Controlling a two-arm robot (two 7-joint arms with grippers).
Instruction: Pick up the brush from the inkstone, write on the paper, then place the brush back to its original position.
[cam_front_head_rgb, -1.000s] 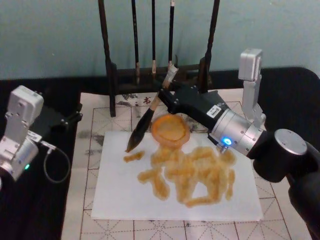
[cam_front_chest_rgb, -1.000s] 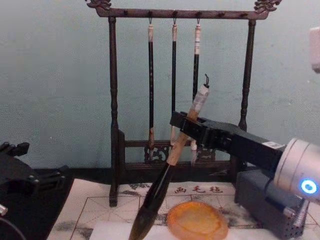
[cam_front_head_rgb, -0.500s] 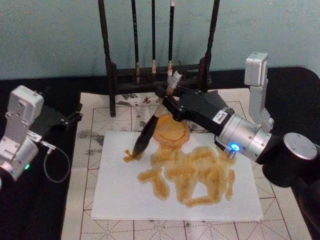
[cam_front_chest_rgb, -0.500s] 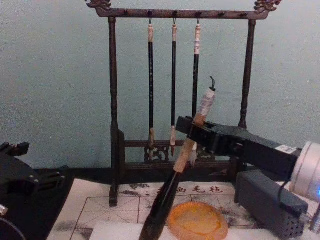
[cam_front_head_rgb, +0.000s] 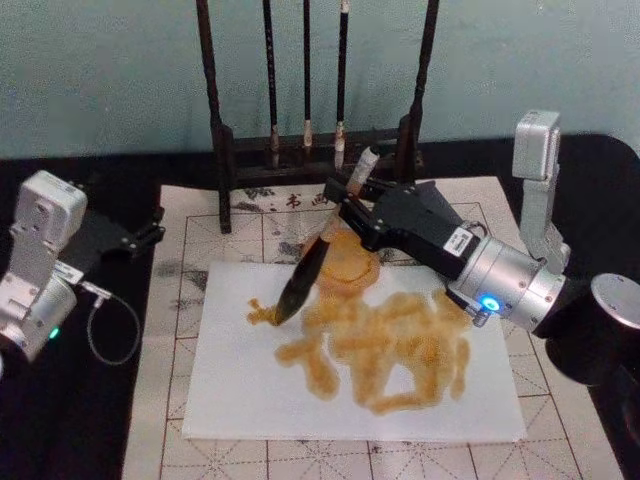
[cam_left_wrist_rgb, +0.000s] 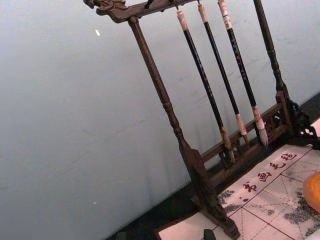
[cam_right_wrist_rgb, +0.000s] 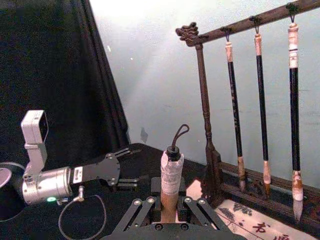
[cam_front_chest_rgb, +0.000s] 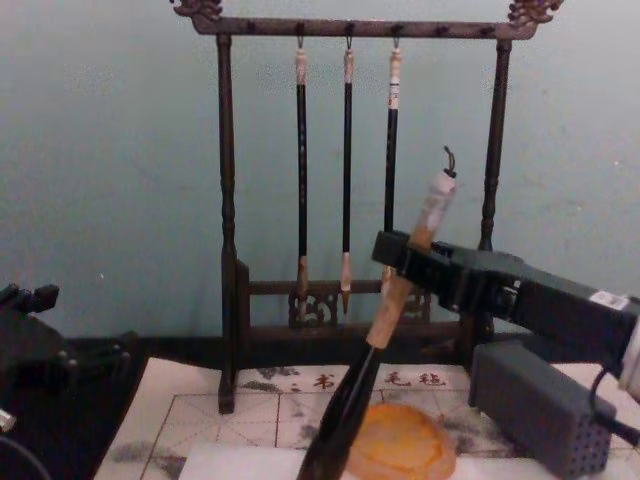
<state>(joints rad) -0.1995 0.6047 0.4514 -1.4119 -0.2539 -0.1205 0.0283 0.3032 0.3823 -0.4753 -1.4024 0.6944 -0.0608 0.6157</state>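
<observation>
Writing cleanly calls for light pressure and a steady tilt as I drag the tip. My right gripper (cam_front_head_rgb: 347, 203) is clamped shut on the tan handle of the brush (cam_front_head_rgb: 312, 262). From my fingers the brush slants down and left, and its dark tip seems to touch the paper (cam_front_head_rgb: 230, 390) just left of the inkstone (cam_front_head_rgb: 357, 268). My left gripper (cam_front_head_rgb: 143, 236) is parked far left.
</observation>
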